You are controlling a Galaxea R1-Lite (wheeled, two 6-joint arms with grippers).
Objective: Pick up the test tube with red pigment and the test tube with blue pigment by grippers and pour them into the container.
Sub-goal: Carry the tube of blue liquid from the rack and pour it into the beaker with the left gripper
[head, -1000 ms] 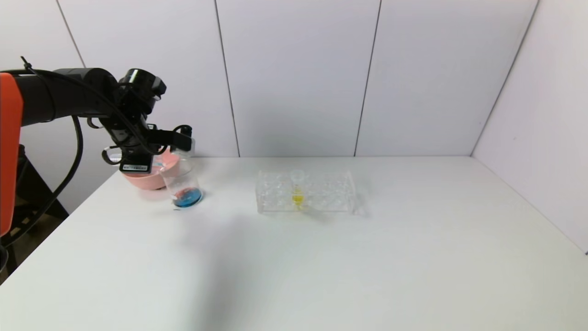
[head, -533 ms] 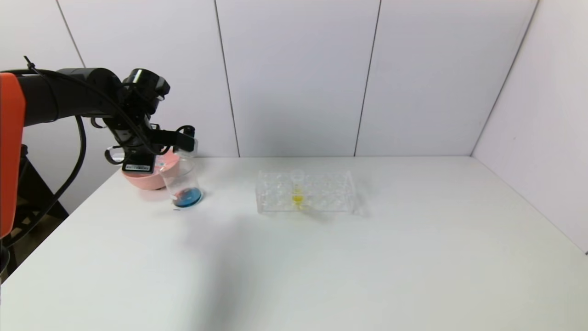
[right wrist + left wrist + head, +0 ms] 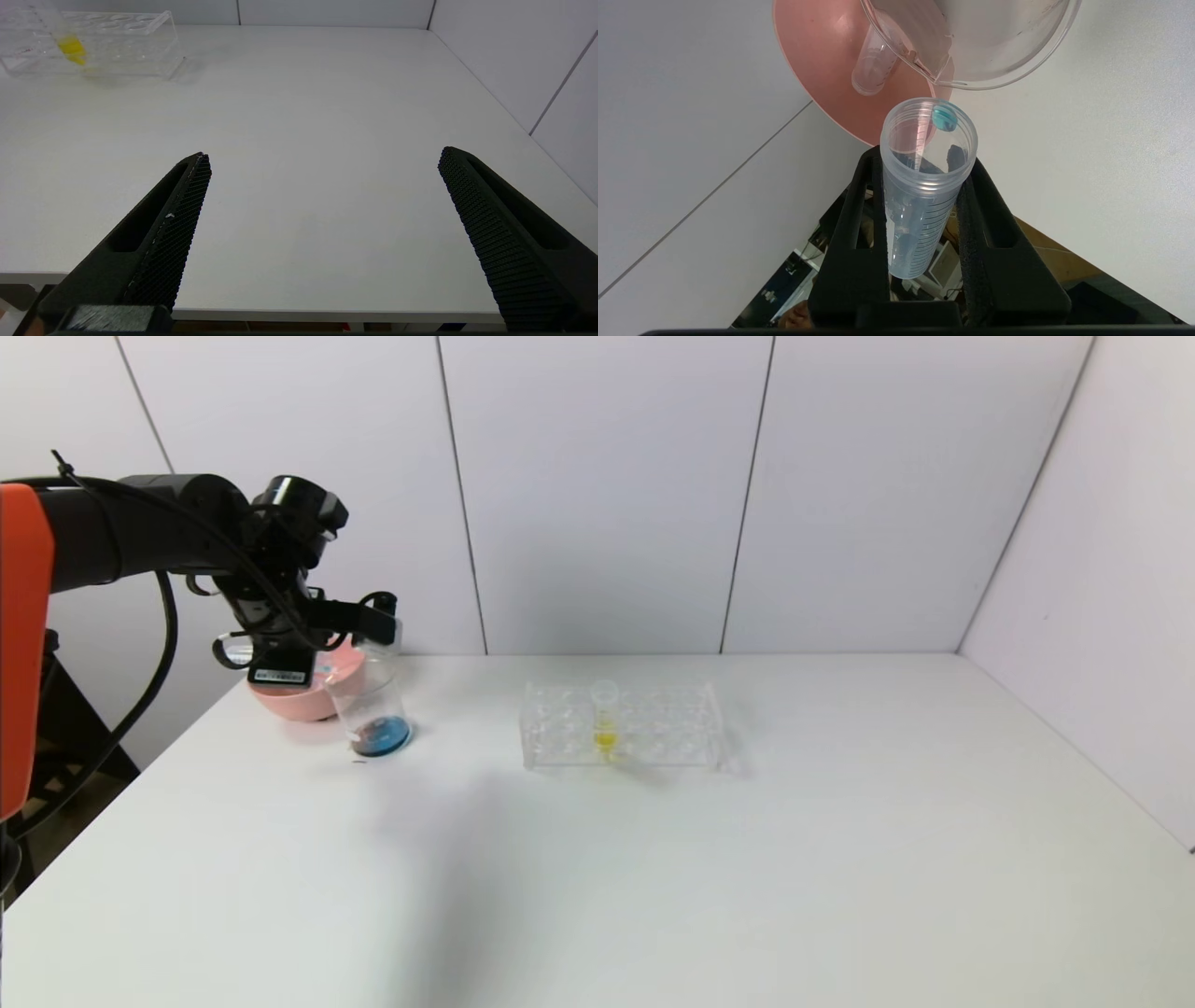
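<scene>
Landmark: container [image 3: 370,705], clear beaker at the far left of the white table [image 3: 653,859], holding a shallow blue layer with a trace of red.

Left arm reaches in from the left, forearm roughly level, wrist turned so the left gripper [image 3: 372,619] points down at a slant just above the container's rim. Its fingers [image 3: 852,219] are clenched on the test tube with blue pigment [image 3: 924,186]. The tube lies tipped with its open mouth beside the container's pouring lip; it is nearly empty, with one blue drop clinging inside the mouth.

Pink bowl [image 3: 303,689] sits just behind and left of the container, touching or nearly so. An empty clear tube [image 3: 873,65] lies in the bowl.

Tube rack [image 3: 621,726] stands well right of the container, carrying one tube with yellow liquid [image 3: 605,721].

Right gripper [image 3: 322,163], near the table's front edge well right of the container: jaws spread wide, nothing between them.
</scene>
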